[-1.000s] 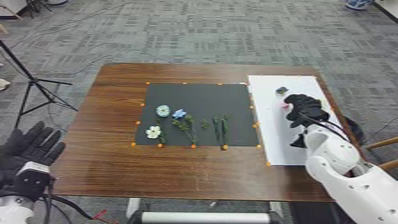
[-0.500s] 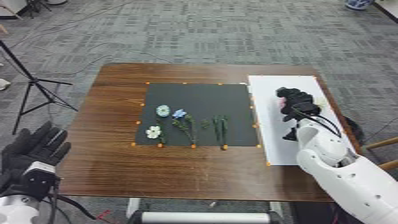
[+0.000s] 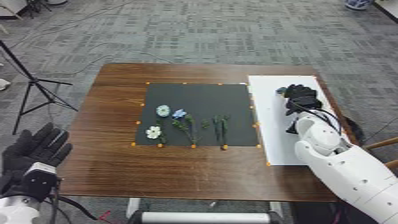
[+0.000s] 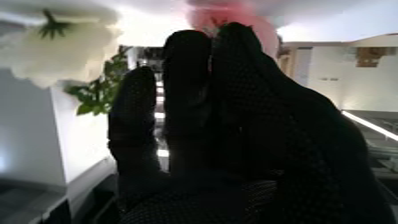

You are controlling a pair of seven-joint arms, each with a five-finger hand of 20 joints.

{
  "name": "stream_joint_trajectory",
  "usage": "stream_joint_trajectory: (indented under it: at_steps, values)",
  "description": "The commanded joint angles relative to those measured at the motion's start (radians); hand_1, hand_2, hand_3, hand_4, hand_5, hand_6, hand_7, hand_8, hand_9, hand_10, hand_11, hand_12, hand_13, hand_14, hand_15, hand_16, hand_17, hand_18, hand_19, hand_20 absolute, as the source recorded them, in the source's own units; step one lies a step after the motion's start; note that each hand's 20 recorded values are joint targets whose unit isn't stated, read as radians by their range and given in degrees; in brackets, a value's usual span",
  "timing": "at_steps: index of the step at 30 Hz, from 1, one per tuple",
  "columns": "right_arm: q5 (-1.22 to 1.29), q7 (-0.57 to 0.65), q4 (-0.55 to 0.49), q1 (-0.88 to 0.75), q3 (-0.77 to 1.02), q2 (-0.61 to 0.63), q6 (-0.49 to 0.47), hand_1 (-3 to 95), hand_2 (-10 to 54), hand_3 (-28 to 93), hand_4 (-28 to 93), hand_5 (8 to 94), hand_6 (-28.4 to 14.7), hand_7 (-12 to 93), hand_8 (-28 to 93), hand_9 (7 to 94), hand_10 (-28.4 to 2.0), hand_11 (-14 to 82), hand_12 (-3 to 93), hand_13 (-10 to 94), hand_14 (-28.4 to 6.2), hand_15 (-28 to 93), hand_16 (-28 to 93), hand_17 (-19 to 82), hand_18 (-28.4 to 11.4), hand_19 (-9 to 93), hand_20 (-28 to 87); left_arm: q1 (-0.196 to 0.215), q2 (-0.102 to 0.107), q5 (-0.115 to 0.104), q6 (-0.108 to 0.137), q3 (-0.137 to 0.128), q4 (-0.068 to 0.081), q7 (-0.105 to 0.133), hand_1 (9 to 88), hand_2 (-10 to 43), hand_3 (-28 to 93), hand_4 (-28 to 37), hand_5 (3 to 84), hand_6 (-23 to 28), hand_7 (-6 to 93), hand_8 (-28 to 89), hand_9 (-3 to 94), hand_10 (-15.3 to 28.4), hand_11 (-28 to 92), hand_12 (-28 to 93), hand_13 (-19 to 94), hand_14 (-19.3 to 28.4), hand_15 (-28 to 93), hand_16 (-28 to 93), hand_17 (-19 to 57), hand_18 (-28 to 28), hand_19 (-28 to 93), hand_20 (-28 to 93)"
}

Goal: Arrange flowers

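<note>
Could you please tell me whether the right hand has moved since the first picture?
Yes, the right hand moved forward, nearer the far edge of the white sheet.

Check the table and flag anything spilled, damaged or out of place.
Nothing stands out: the white flower and blue flower lie on the dark mat, with no visible damage or spill, and the right hand is over the white sheet.

Table [image 3: 160, 172]: brown wood, smooth, faintly glossy. Mat [image 3: 229, 97]: dark, matt. Right hand [image 3: 304, 96]: black cloth, mesh-textured; floor [image 3: 195, 37]: grey carpet, matt.
</note>
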Motion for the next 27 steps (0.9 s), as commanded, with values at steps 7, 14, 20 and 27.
stream_joint_trajectory:
  at_steps: [7, 14, 20, 27]
  values:
    - [-0.002, 0.002, -0.03, -0.002, -0.028, 0.019, 0.109, 68.1, -9.5, 65, -28, 68.6, 0.0, 33, 1, 80.1, -7.1, 20.5, 49.4, 68, -6.4, 56, 48, 35, -22.6, 80, 43, 0.018, -0.004, -0.015, 0.003, -0.005, -0.009, 0.009, 27.3, 16.9, 71, -28.2, 39.0, 8.9, 10.9, -8, 32.3, 13.6, 18, 12, 25, 13.4, 31, -3, -1.9, 12.2, 25, 13]
    - [0.053, -0.039, -0.174, -0.038, 0.025, 0.026, 0.102, 67.0, -9.5, 67, -28, 70.0, 0.2, 35, 2, 81.3, -7.5, 21.2, 50.7, 69, -6.3, 59, 49, 35, -24.0, 81, 44, 0.038, 0.007, -0.033, 0.002, -0.028, -0.013, 0.034, 27.2, 16.9, 71, -28.2, 39.0, 8.8, 11.1, -8, 32.3, 13.5, 18, 12, 25, 13.3, 31, -3, -1.9, 12.2, 25, 13]
    - [0.148, -0.094, -0.256, -0.011, 0.01, -0.061, 0.107, 66.7, -9.5, 67, -28, 70.0, 0.1, 35, 2, 81.5, -7.8, 21.2, 51.3, 69, -6.4, 60, 49, 35, -23.9, 82, 45, 0.042, 0.002, -0.039, 0.007, -0.046, -0.015, 0.038, 27.2, 16.9, 72, -28.3, 39.0, 8.8, 11.1, -8, 32.3, 13.6, 18, 12, 25, 13.4, 31, -3, -1.9, 12.2, 25, 13]
    - [0.272, -0.131, -0.236, 0.076, -0.079, -0.217, 0.076, 66.5, -9.5, 67, -28, 69.7, 0.1, 36, 2, 81.4, -7.8, 21.0, 51.4, 69, -6.4, 60, 49, 35, -23.8, 82, 45, 0.009, 0.007, -0.025, 0.007, -0.043, -0.003, 0.011, 27.2, 16.9, 71, -28.2, 39.0, 8.8, 11.2, -8, 32.2, 13.6, 18, 12, 25, 13.4, 31, -3, -1.9, 12.2, 25, 13]
